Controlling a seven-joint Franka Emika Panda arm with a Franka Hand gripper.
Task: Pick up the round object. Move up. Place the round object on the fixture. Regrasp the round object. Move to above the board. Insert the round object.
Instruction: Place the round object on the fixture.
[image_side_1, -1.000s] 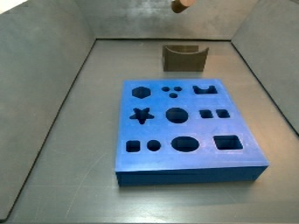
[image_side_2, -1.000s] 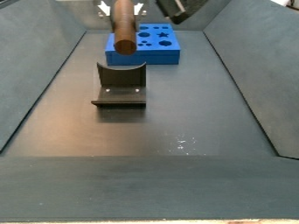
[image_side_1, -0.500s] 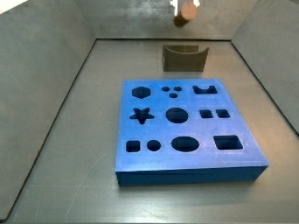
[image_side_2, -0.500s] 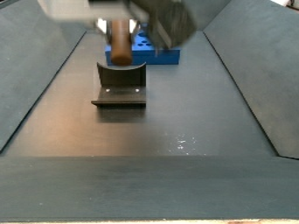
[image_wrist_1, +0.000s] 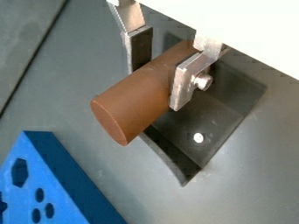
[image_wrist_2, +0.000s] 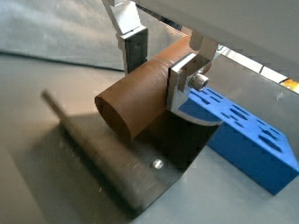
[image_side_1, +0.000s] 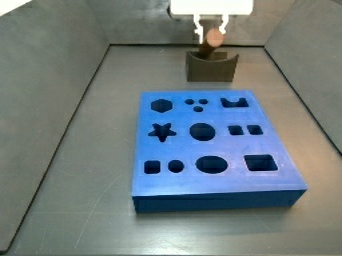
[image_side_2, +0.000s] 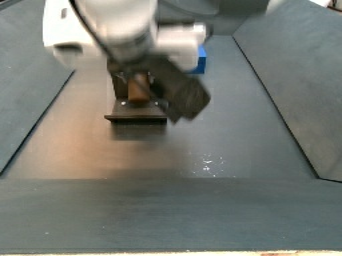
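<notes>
At the far end of the tabletop (image_side_1: 54, 170), our gripper (image_side_1: 211, 33) has come down from where it hung a second ago, when only the round object showed at the upper edge of a side view; now it sits right over the fixture (image_side_1: 210, 68). We read that as the placing step nearly done: the lift is behind us and the round object (image_side_1: 211, 38) is being lowered into the notch. In both wrist views the fingers (image_wrist_1: 187, 77) are clamped on the round object (image_wrist_1: 138, 98) across its side, one silver plate on each flank, with the peg tilted up toward the board and its flat end pointing out past the fingers. Whether it already touches the notch we cannot tell; in a wrist view the dark fixture (image_wrist_2: 128, 171) shows just beneath it. In a side view the arm blurs over the fixture (image_side_2: 135, 108) and hides the contact. As for the holders: the fixture's notch is not yet seen to bear the peg, and every cut-out of the board (image_side_1: 214, 148), nearer to us, stands empty. The board (image_wrist_2: 247, 144) also shows just beyond the fixture in a wrist view.
</notes>
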